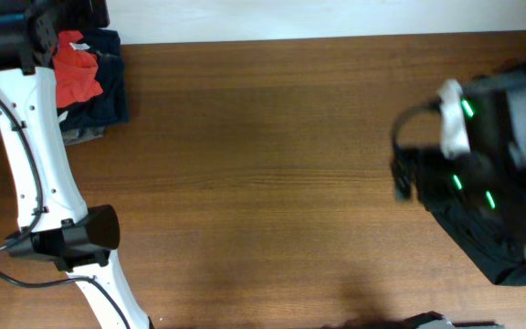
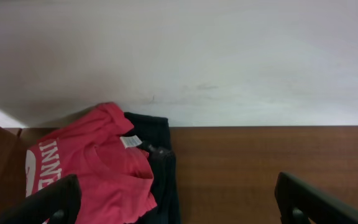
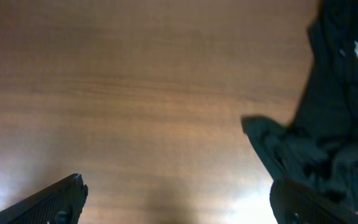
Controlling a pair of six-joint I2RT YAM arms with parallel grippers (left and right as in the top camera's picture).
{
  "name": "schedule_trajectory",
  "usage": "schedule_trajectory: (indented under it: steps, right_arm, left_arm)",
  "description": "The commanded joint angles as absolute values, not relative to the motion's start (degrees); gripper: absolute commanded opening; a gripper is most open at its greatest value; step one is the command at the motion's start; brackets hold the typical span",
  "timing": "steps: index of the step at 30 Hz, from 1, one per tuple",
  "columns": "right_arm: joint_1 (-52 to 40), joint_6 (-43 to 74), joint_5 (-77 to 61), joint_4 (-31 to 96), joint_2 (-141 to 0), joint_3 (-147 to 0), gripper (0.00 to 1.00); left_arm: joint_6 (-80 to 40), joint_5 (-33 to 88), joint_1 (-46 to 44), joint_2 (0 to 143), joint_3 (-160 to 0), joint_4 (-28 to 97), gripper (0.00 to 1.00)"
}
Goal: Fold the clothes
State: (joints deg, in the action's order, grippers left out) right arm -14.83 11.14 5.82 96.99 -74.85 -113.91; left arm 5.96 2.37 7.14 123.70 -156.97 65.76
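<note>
The left gripper (image 2: 178, 190) has its jaws spread wide with nothing between them. Just beyond it, the orange-red short-sleeved cotton T-shirt (image 2: 95, 168) lies crumpled with white lettering showing. It rests on top of a dark folded pile of clothes (image 2: 165, 171) at the far left corner of the brown wooden table (image 1: 263, 183), against the white wall (image 2: 179, 56). The right gripper (image 3: 178, 190) is also wide open and empty, over bare wood. A loose black garment (image 3: 337, 124) lies rumpled at the table's right side.
</note>
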Motion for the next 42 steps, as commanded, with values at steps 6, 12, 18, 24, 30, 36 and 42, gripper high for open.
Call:
schedule_trajectory:
  steps: [6, 12, 18, 24, 30, 36, 42]
  right_arm:
    - [-14.94, 13.19, 9.74, 97.32, -57.74, -100.05, 0.99]
    - [-14.94, 13.17, 10.81, 97.3, -53.67, -98.41, 0.99]
    - [-14.94, 13.15, 11.22, 97.3, -53.82, -98.41, 0.99]
    - [-14.94, 13.15, 11.18, 97.32, -53.82, -98.41, 0.99]
    - [-14.94, 13.15, 11.18, 97.32, -53.82, -98.41, 0.99]
    - [-14.94, 11.84, 11.07, 97.32, -53.82, -98.41, 0.99]
    - [-12.99, 10.57, 11.25, 94.87, -52.62, -96.75, 0.98]
  left_arm:
    - [5.8, 2.22, 7.11, 123.66, -157.01, 68.69, 0.99]
    - [5.82, 2.2, 7.11, 123.66, -157.01, 69.73, 0.99]
    - [5.8, 2.2, 7.11, 123.66, -157.01, 69.73, 0.99]
    - [5.8, 2.2, 7.11, 123.66, -157.01, 69.73, 0.99]
    - [5.8, 2.2, 7.11, 123.66, -157.01, 69.78, 0.99]
    - [5.8, 2.2, 7.11, 123.66, -157.01, 69.78, 0.99]
    - [5.82, 2.2, 7.11, 123.66, -157.01, 69.8, 0.99]
